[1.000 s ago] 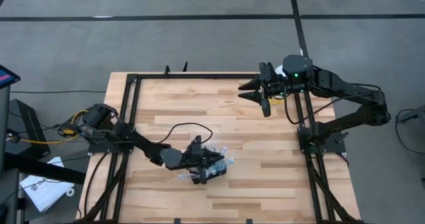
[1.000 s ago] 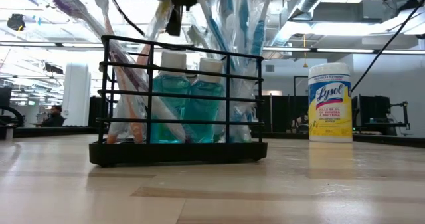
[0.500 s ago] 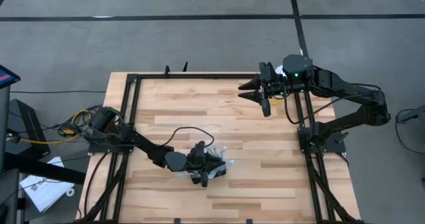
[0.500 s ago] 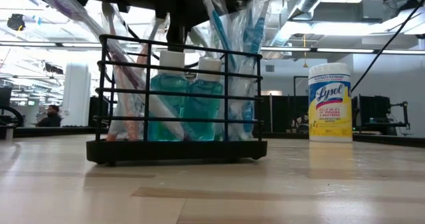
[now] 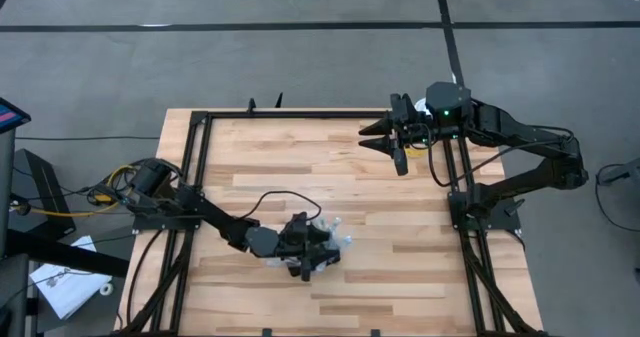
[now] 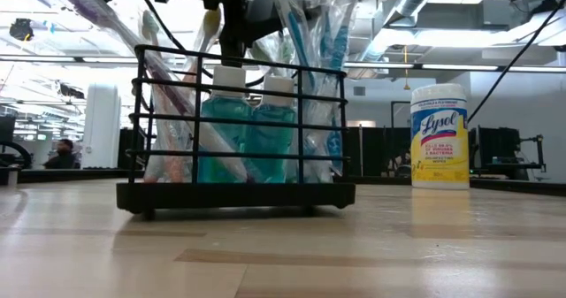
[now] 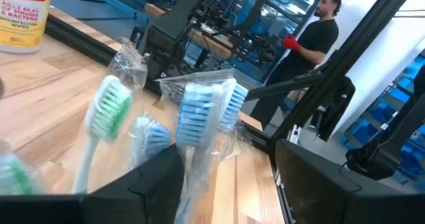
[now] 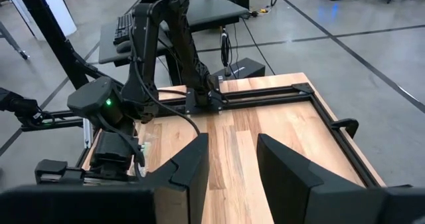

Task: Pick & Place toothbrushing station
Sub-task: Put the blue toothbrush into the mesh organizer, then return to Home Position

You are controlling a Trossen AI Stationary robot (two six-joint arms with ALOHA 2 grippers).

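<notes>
Covering most of the toothbrushing station (image 5: 325, 249), the left end effector (image 5: 312, 257) has its fingers apart.

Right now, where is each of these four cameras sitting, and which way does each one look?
High view: above the table, looking straight down; both arms show, left claw over the toothbrushing station.
Low view: at tabletop height, looking level across at the station and wipes canister.
Left wrist view: on the left arm, past its dark fingers at toothbrushes.
Right wrist view: on the right arm, past its fingers across the table at the left arm.
The low and left wrist views share the canister.
</notes>
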